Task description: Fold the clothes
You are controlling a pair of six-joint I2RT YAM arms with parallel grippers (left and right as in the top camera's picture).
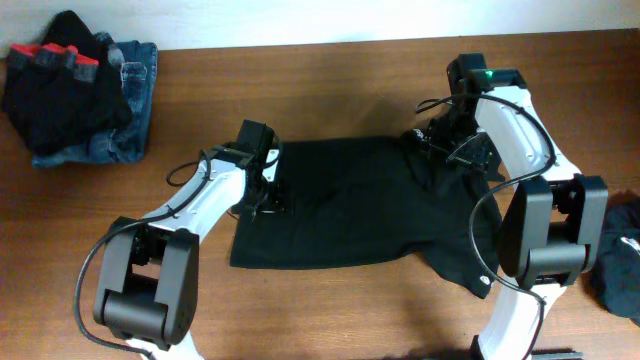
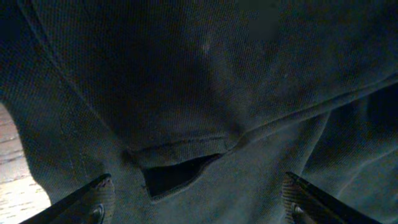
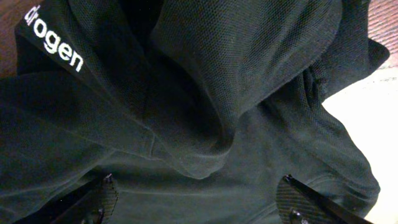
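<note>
A black top (image 1: 350,205) from the clothes lies spread on the middle of the wooden table, with a sleeve trailing toward the front right. My left gripper (image 1: 266,192) sits low over the garment's left edge. In the left wrist view the left gripper (image 2: 199,202) is open, its fingertips (image 2: 99,193) wide apart over a hem with a small slit (image 2: 177,174). My right gripper (image 1: 442,148) hovers over the bunched upper right corner. The right wrist view shows the right gripper (image 3: 199,202) open above folded fabric with white lettering (image 3: 56,46).
A pile of dark clothes and jeans (image 1: 80,95) lies at the table's back left corner. Another dark garment (image 1: 620,262) rests at the right edge. Bare wood (image 1: 330,310) runs along the front.
</note>
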